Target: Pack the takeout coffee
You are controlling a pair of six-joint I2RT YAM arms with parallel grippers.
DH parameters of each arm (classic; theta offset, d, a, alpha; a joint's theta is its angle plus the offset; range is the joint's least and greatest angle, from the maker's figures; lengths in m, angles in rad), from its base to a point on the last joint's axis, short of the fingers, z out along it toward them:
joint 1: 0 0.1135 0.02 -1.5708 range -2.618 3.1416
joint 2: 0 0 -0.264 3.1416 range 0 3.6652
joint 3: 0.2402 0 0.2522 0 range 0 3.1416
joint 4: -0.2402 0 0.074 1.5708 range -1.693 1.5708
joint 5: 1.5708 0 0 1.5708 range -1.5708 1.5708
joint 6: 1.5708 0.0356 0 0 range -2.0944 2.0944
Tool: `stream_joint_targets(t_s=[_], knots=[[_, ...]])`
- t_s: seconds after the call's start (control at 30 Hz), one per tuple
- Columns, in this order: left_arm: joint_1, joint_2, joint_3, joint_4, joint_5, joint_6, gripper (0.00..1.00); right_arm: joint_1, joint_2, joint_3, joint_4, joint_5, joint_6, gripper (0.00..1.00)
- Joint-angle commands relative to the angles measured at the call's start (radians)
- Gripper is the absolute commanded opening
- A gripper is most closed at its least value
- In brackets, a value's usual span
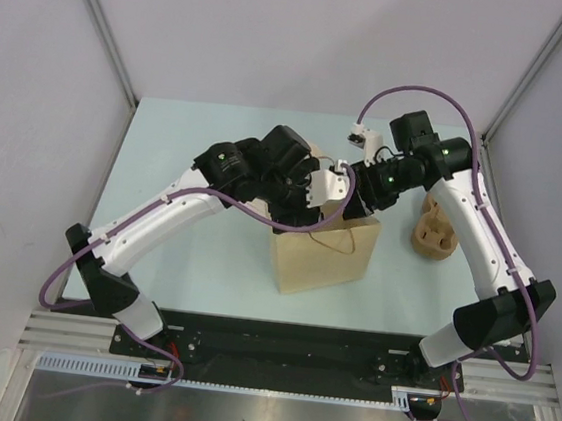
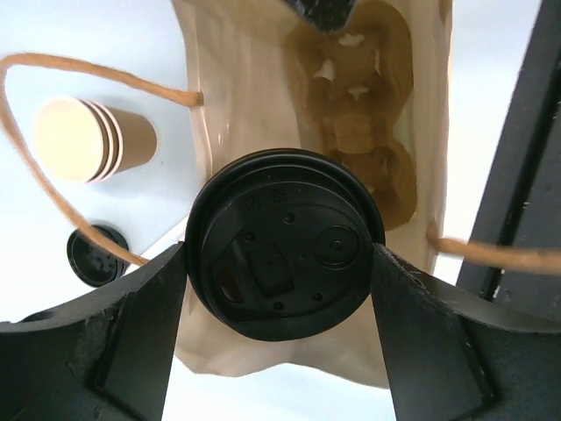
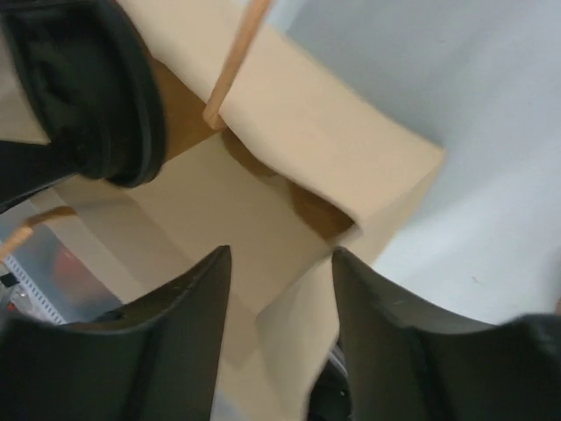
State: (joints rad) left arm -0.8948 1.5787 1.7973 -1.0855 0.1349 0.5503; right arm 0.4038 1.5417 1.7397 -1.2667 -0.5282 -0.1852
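**Pincer check: coffee hanging over the bag**

My left pincer is clamped on the takeout coffee, one finger on each side of the black lid. It's right above the open mouth of the paper bag. A brown pulp carrier shows down inside the bag. My right pincer has its jaws apart, with the bag's top edge between them. Out on the bench, a stack of lidless cups sits at 10 o'clock from the coffee and a loose lid at 9.
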Motion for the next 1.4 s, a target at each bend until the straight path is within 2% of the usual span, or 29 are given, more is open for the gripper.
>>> stream_joint_targets(t_s=[0.0,0.2,0.3,0.47,0.53,0.63,0.67,0.73,0.77,0.83,0.87,0.9,1.17,1.37], knots=[[-0.013,0.004,0.073,-0.039,0.063,0.028,0.00,-0.039,0.053,0.122,-0.014,0.011,-0.028,0.64],[-0.023,0.026,0.079,-0.059,0.098,0.056,0.00,-0.043,0.156,0.289,-0.023,0.028,-0.187,0.79],[-0.023,0.041,0.091,-0.079,0.108,0.060,0.00,-0.042,0.166,0.294,-0.026,0.005,-0.282,0.84],[-0.023,0.055,0.100,-0.090,0.112,0.063,0.00,-0.019,0.156,0.251,-0.020,-0.068,-0.433,0.85],[-0.021,0.058,0.108,-0.096,0.112,0.059,0.00,0.003,0.153,0.224,0.007,-0.069,-0.457,0.82],[-0.020,0.064,0.125,-0.100,0.111,0.048,0.00,0.023,0.156,0.201,0.029,-0.062,-0.474,0.70],[-0.018,0.064,0.128,-0.105,0.111,0.040,0.00,0.027,0.156,0.193,0.032,-0.062,-0.474,0.59],[-0.015,0.069,0.135,-0.113,0.114,0.036,0.00,0.033,0.146,0.189,0.036,-0.069,-0.458,0.46],[-0.013,0.069,0.137,-0.114,0.114,0.030,0.00,0.038,0.138,0.179,0.052,-0.070,-0.450,0.33],[-0.013,0.069,0.139,-0.114,0.111,0.025,0.00,0.044,0.111,0.169,0.075,-0.066,-0.412,0.20],[-0.013,0.066,0.136,-0.111,0.112,0.022,0.00,0.055,0.098,0.162,0.105,-0.058,-0.390,0.05],[-0.013,0.063,0.135,-0.109,0.108,0.020,0.00,0.059,0.087,0.146,0.122,-0.047,-0.370,0.00],[-0.015,0.027,0.077,-0.097,0.077,0.039,0.00,0.107,-0.061,0.058,0.272,0.056,-0.157,0.00],[-0.032,-0.054,-0.074,-0.034,0.003,0.068,0.00,0.145,-0.210,-0.115,0.388,0.079,-0.190,0.00]])
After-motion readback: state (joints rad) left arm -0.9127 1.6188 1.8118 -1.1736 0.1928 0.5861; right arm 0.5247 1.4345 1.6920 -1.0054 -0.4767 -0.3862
